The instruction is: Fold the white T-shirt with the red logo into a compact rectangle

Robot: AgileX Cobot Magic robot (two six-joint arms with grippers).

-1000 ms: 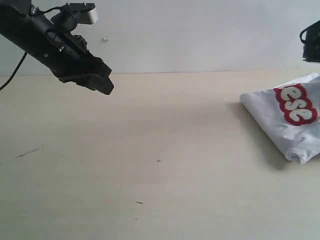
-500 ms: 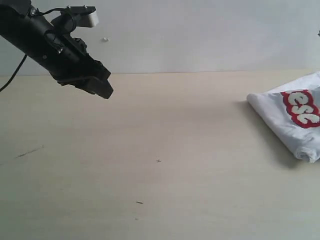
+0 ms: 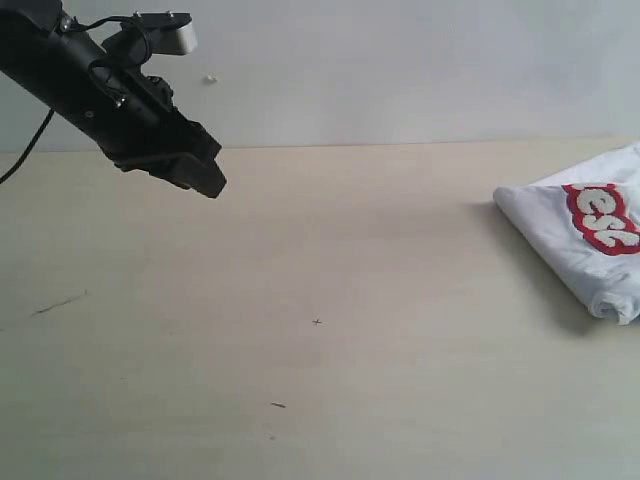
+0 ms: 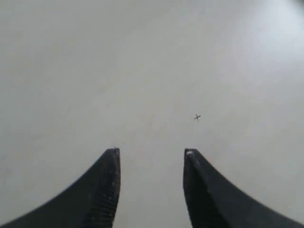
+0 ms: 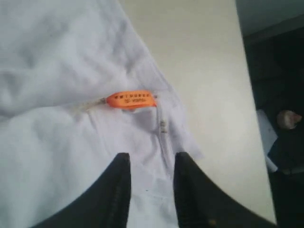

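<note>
The white T-shirt (image 3: 565,232) lies folded in a bundle at the table's right edge, partly cut off by the frame. Only the last letters of the red logo (image 3: 604,218) show on top. In the right wrist view my right gripper (image 5: 151,156) hovers open over the white T-shirt (image 5: 52,66), close to the orange neck tag (image 5: 131,99) and the collar seam. No fabric sits between its fingers. This gripper is out of the exterior view. My left gripper (image 3: 205,178) hangs high at the far left, open (image 4: 152,153), over bare table.
The pale table (image 3: 320,300) carries a small cross mark (image 3: 317,322) and a dark scratch (image 3: 55,303). In the right wrist view the table edge runs close to the shirt, with dark floor and clutter (image 5: 280,118) beyond.
The shirt bundle has slid to the right, so less of the logo shows. The right arm has left the exterior view's top right corner. The left arm stayed almost still.
</note>
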